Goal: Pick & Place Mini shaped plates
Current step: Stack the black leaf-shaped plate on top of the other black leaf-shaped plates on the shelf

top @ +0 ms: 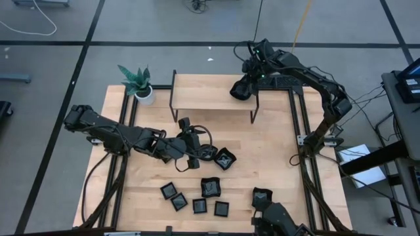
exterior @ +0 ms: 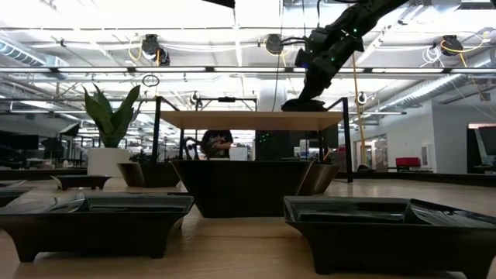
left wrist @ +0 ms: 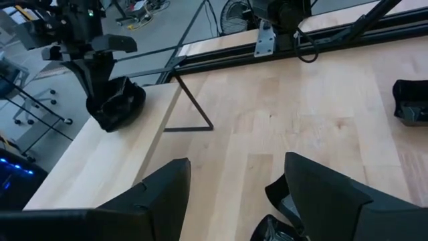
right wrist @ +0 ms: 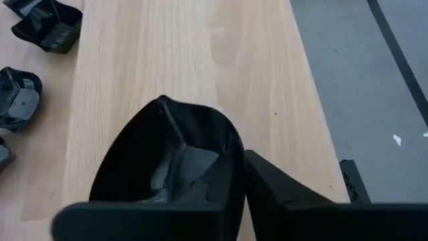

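- My right gripper [top: 241,89] holds one mini plate [right wrist: 175,163] tight, right at the right end of the small shelf [top: 210,98].
- I want it flat on the shelf top, away from the edge, before I let go.
- My left gripper [top: 190,145] is wide and empty, in front of the shelf, near the other plates [top: 210,188] on the worktop [top: 275,157].

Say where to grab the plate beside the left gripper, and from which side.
Probably from above, pinching one raised edge of the plate: it sits flat, open side up, corners turned diamond-wise, so the left gripper should align square to that edge.
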